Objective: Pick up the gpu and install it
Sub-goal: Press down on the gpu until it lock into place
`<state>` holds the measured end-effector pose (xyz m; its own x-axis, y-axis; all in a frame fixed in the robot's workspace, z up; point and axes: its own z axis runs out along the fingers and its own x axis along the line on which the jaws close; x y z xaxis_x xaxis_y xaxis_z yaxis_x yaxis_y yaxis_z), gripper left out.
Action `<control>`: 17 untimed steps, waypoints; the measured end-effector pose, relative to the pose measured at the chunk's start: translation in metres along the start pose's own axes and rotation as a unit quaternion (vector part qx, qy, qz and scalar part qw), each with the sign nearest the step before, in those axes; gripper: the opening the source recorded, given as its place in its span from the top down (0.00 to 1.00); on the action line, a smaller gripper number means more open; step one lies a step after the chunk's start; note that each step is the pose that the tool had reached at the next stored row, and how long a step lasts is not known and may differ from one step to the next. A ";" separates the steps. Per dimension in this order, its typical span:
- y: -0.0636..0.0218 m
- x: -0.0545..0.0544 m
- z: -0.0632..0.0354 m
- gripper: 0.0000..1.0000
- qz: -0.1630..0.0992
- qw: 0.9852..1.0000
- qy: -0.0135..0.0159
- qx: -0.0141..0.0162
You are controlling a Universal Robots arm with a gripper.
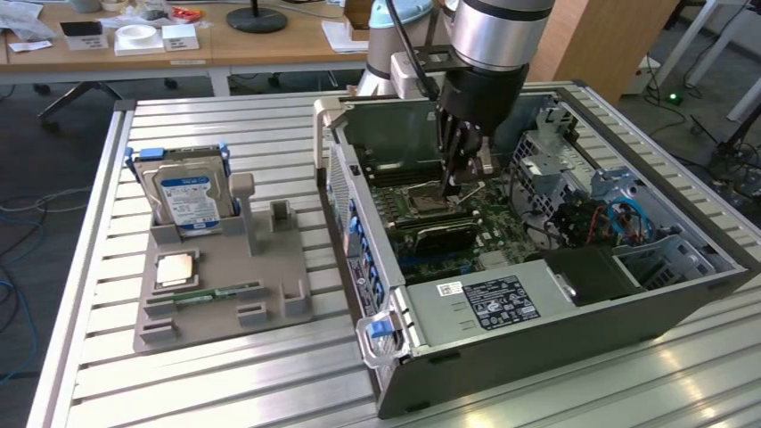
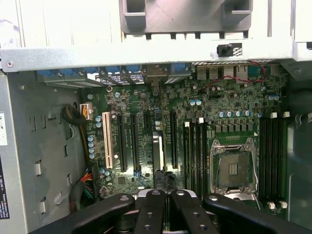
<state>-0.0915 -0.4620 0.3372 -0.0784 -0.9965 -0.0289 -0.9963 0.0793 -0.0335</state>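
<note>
Gripper [image 1: 458, 183] [image 2: 163, 204] with fingers pressed together, holding nothing, lowered inside open computer case [image 1: 666, 299], directly over gpu [image 1: 446, 236] [image 2: 157, 151], card standing on edge among motherboard [image 2: 229, 105] expansion slots, contact between them not discernible, hard drive [image 1: 188, 194] upright in grey holder [image 1: 214, 308] beside case.

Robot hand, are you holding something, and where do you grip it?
Probably nothing: the hand is shut just above the gpu, which stands on the motherboard.
</note>
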 end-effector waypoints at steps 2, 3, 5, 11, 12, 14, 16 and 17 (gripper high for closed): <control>0.0000 0.000 0.0000 0.89 0.000 1.000 0.000 0.000; 0.0000 0.000 0.0006 0.89 0.000 1.000 0.000 0.000; 0.0001 0.000 0.0030 0.89 0.000 1.000 0.000 0.000; 0.0004 0.000 0.0136 0.89 0.000 1.000 0.000 0.000; 0.0005 0.000 0.0153 0.89 0.000 1.000 0.000 0.000; 0.0006 0.001 0.0179 0.89 0.000 1.000 0.000 0.000; 0.0006 0.001 0.0179 0.89 0.000 1.000 0.000 0.000; 0.0006 0.001 0.0179 0.89 0.000 1.000 0.000 0.000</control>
<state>-0.0915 -0.4621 0.3192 -0.0783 -0.9965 -0.0287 -0.9963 0.0793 -0.0334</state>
